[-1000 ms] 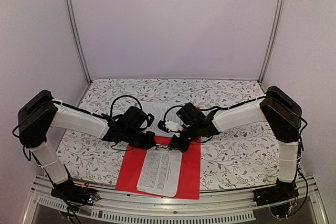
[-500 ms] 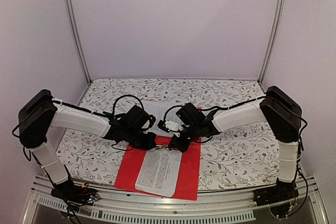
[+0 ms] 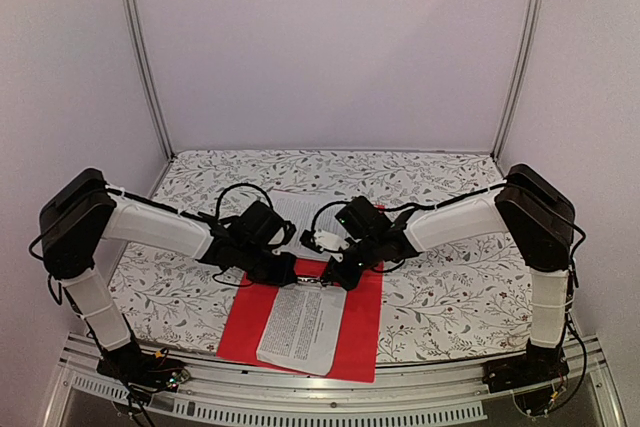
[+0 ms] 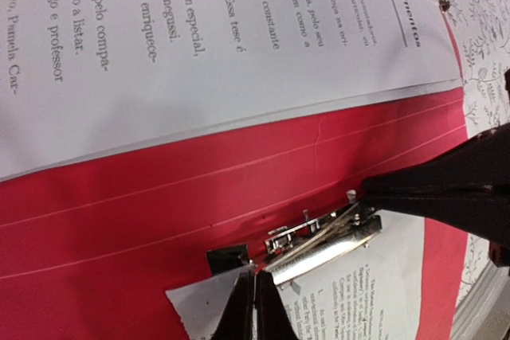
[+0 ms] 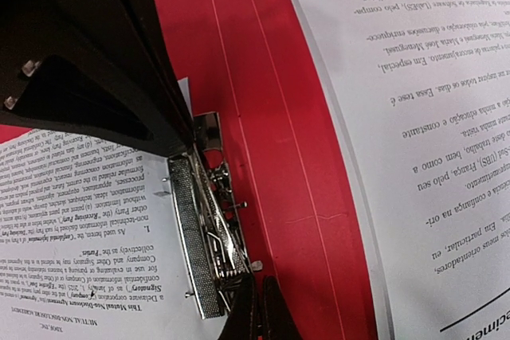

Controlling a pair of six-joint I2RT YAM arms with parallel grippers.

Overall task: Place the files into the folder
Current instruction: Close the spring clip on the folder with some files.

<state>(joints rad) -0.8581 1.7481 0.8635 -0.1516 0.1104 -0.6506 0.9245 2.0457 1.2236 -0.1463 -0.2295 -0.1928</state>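
Note:
The red folder lies open at the table's near edge. One of the files, a printed white sheet, lies on it with its far edge under the metal clip. A second printed sheet lies on the folder's far half. My left gripper is shut, its tips resting at the clip's left end over the sheet's corner. My right gripper is shut too, its tips at the clip's other end. Nothing sits between either pair of jaws. The two grippers face each other, almost touching.
A floral-patterned cloth covers the table. Metal frame posts and pale walls close in the back and sides. A metal rail runs along the near edge, just below the folder.
The folder and the sheet on it have slid slightly to the left. Both grippers stay shut at the clip and have hardly moved.

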